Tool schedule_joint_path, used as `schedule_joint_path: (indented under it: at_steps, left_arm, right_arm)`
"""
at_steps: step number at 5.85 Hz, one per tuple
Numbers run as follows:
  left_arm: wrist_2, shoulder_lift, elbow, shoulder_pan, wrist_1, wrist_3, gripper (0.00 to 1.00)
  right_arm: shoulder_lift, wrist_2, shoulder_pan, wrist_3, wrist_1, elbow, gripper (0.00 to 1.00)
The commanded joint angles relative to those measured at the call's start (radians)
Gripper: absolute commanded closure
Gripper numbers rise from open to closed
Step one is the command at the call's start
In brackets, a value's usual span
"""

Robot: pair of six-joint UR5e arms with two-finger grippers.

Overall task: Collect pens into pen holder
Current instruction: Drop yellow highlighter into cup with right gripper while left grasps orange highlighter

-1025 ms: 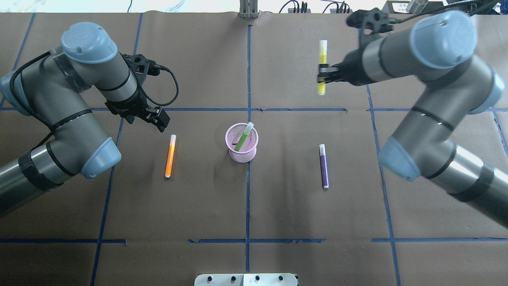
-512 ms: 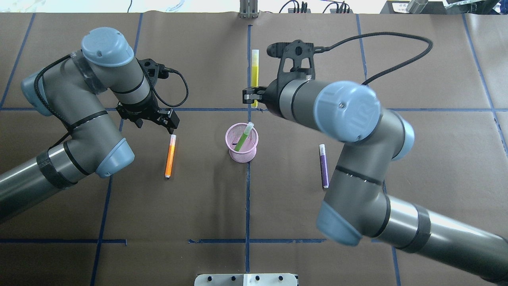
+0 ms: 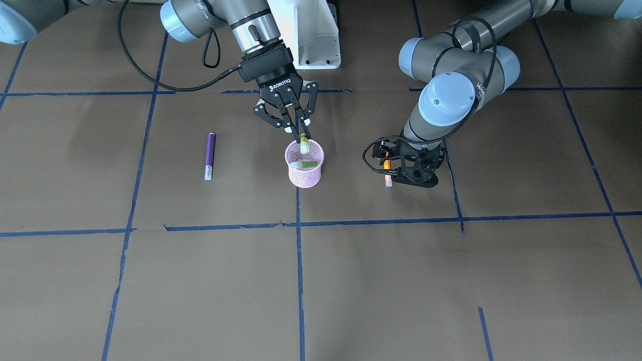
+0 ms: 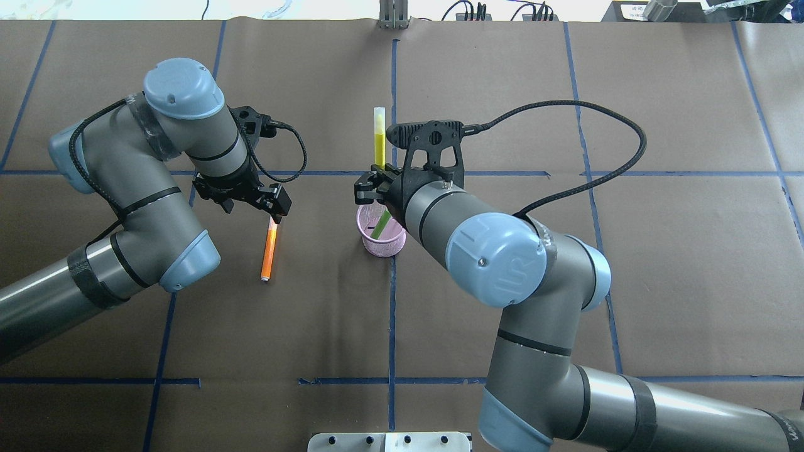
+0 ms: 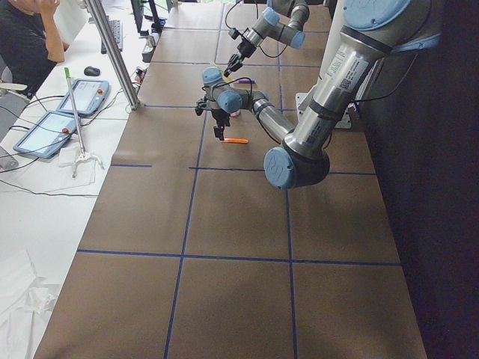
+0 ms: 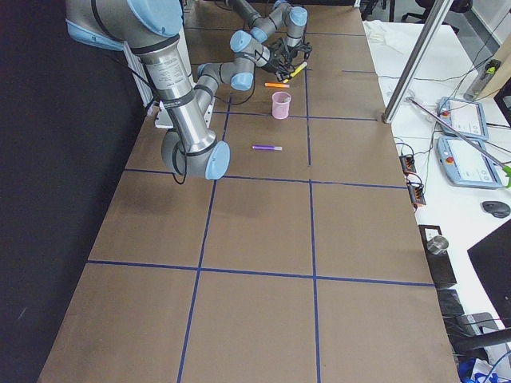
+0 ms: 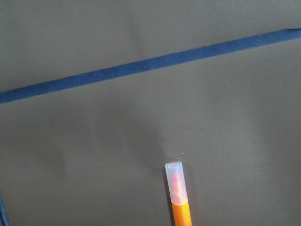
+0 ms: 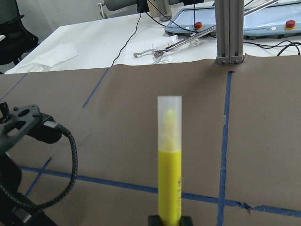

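Paper [image 4: 691, 282], brown and gridded with blue tape lines [image 4: 392, 326], covers the table; beyond its far edge runs a white bench [image 5: 45, 194] with two tablets [image 5: 82, 97], cables and an empty office chair. The right arm [image 4: 496, 257] reaches in to the middle, its right gripper [image 4: 372, 188] clamped on the lower end of a yellow pen [image 4: 379, 141] that slants over the pen holder [image 4: 383, 246], pale cap pointing away from the robot. The left arm [image 4: 157, 176] folds at the elbow and points the left gripper [image 4: 274, 211] down over the capped end of the orange pen [image 4: 269, 251], which lies flat on the robot's left of the holder; whether these jaws stand wide or narrow I cannot tell. Four pens in all: the yellow one held, a green pen [image 4: 379, 225] leaning inside the holder, the orange one and a purple pen [image 3: 210, 153] lying on the paper on opposite sides of it. One pink holder, two arms
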Motion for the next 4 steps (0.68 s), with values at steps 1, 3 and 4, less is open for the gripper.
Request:
schedule_joint_path:
  at_steps: [1,3,4]
  left_arm:
    - [-0.001,0.005,-0.003,0.002,0.0,0.005,0.0]
    - [-0.001,0.008,-0.006,0.004,0.0,0.005,0.0]
    - [-0.001,0.008,-0.006,0.025,0.0,0.004,0.0]
  right_arm:
    - [-0.009,-0.046,-0.017,-0.002,0.078,-0.064,1.0]
    - [-0.005,-0.059,-0.012,-0.004,0.142,-0.146,1.0]
    - [0.0,-0.068,-0.013,-0.002,0.145,-0.166,1.0]
